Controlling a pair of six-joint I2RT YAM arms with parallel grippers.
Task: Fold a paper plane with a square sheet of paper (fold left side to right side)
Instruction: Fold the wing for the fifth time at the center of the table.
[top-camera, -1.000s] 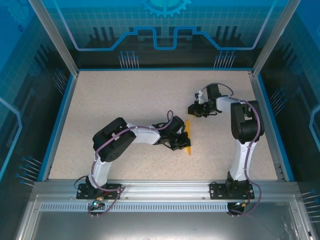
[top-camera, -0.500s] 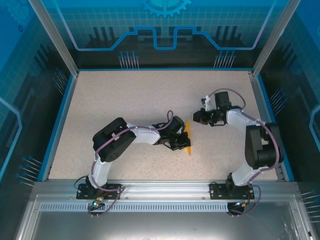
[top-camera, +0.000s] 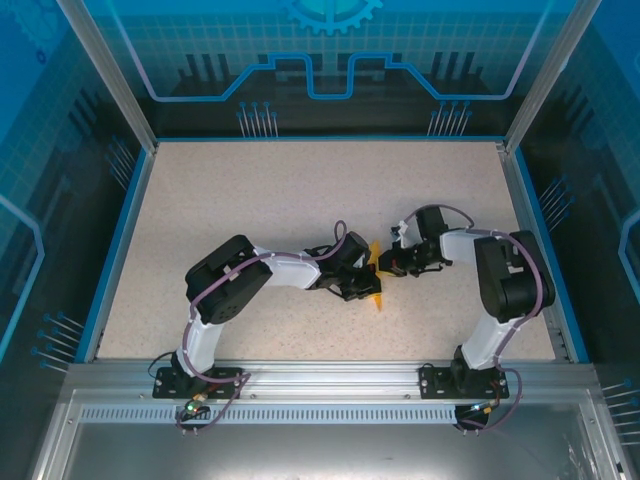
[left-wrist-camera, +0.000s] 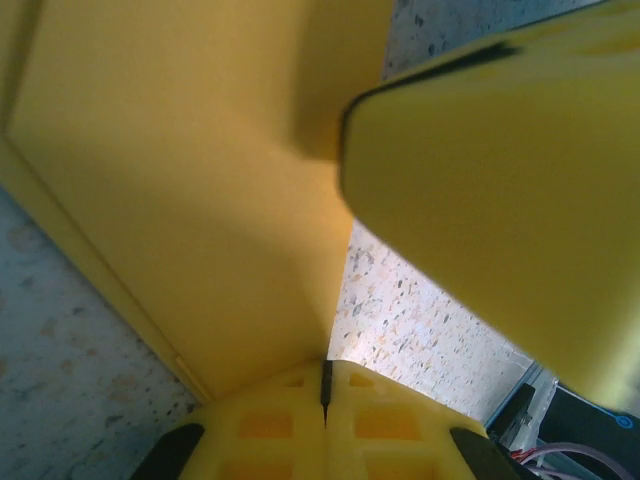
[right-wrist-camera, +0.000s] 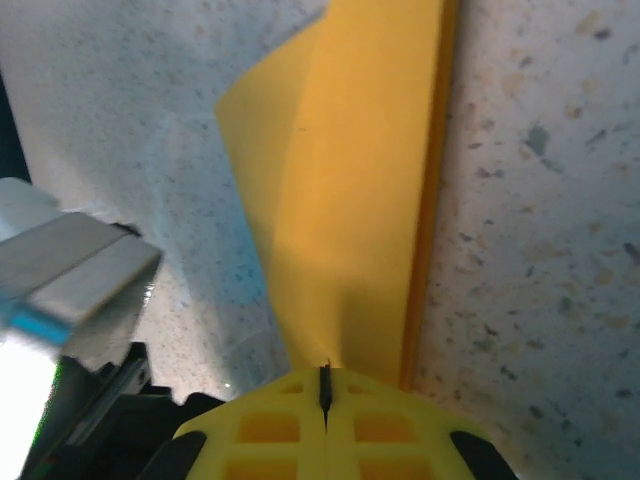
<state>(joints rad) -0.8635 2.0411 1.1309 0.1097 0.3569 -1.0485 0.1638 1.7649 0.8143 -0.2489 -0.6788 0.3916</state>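
Lying near the middle of the table (top-camera: 250, 200), the paper plane (top-camera: 378, 298) is a narrow orange-yellow folded strip with one flap raised. The left gripper (left-wrist-camera: 325, 392), arm stretched low, and the right gripper (right-wrist-camera: 325, 388), arm bent inward, each pinch it, seemingly from opposite sides.

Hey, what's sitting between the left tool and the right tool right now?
The orange-yellow paper plane, seen in the top view; the left tool and right tool are both shut on it.
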